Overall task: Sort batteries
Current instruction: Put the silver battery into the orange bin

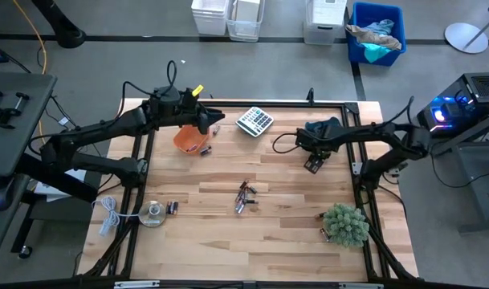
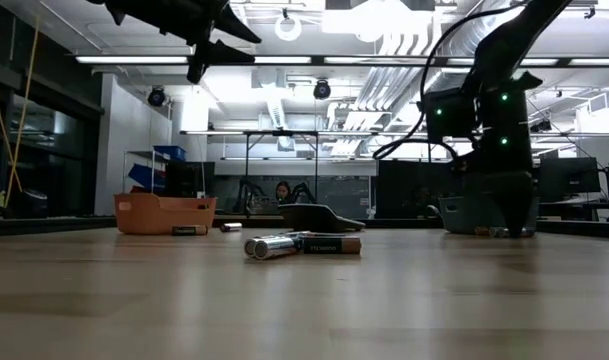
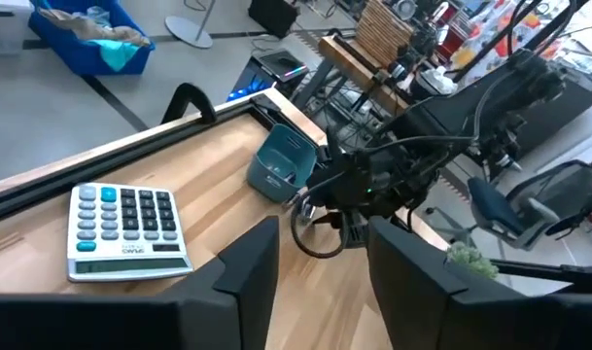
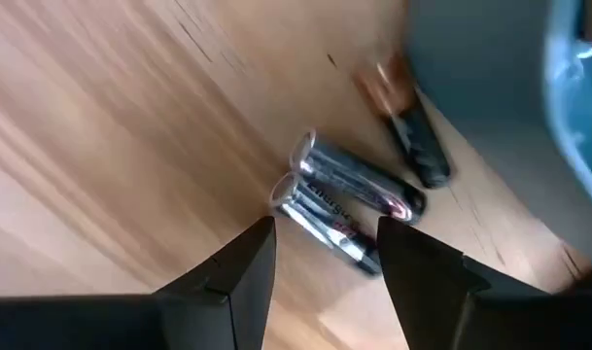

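My right gripper point(image 4: 325, 243) is open and hangs low over the table in front of the blue bowl point(image 1: 324, 128). Two silvery batteries point(image 4: 344, 199) lie side by side on the wood just past its fingertips. A dark battery with a copper end point(image 4: 407, 136) lies beside the bowl's wall. My left gripper point(image 1: 208, 120) is open, holds nothing, and is raised above the orange bowl point(image 1: 188, 140). More batteries lie in a small heap at the table's middle point(image 1: 244, 197), near the orange bowl point(image 1: 205, 148), by the disc point(image 1: 172, 207) and by the plant point(image 1: 324, 217).
A grey calculator point(image 1: 254, 120) lies near the far edge between the two bowls. A round clear-and-metal disc point(image 1: 153, 213) and a white cable point(image 1: 109, 215) sit at the near left. A green plant point(image 1: 346, 225) stands at the near right. Bare wood lies around the middle heap.
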Robot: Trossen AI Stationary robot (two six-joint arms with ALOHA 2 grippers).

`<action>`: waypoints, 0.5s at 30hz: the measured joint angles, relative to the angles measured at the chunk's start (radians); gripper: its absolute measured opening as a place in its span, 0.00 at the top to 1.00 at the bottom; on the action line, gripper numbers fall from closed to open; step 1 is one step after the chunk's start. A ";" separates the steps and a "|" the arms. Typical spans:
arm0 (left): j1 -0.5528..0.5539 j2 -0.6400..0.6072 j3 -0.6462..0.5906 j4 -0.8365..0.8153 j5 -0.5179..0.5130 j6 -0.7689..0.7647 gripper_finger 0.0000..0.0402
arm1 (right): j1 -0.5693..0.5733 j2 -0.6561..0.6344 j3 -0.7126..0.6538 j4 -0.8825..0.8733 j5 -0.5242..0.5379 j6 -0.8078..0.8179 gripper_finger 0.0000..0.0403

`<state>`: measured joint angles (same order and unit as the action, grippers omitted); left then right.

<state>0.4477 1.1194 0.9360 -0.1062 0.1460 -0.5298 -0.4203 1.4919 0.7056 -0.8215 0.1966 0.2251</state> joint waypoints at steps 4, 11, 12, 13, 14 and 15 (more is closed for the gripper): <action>0.000 0.000 0.000 0.000 -0.002 0.000 0.63 | -0.005 0.036 0.006 0.012 -0.007 -0.039 0.56; -0.011 -0.001 0.000 -0.002 0.002 0.000 0.63 | 0.030 0.061 0.006 0.007 -0.064 -0.050 0.64; -0.013 -0.005 0.000 -0.004 0.014 0.000 0.63 | 0.039 0.061 0.006 0.007 -0.083 -0.050 0.68; -0.013 -0.010 0.000 -0.003 0.031 0.000 0.63 | 0.050 0.061 0.006 0.007 -0.107 -0.049 0.74; -0.013 -0.017 0.000 0.001 0.051 0.000 0.63 | 0.061 0.061 0.005 0.007 -0.127 -0.044 0.80; -0.013 -0.026 0.000 0.005 0.063 0.001 0.63 | 0.072 0.061 0.005 0.006 -0.129 -0.031 0.86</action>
<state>0.4351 1.0937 0.9356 -0.1016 0.2093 -0.5292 -0.3480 1.5532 0.7101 -0.8160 0.0677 0.1940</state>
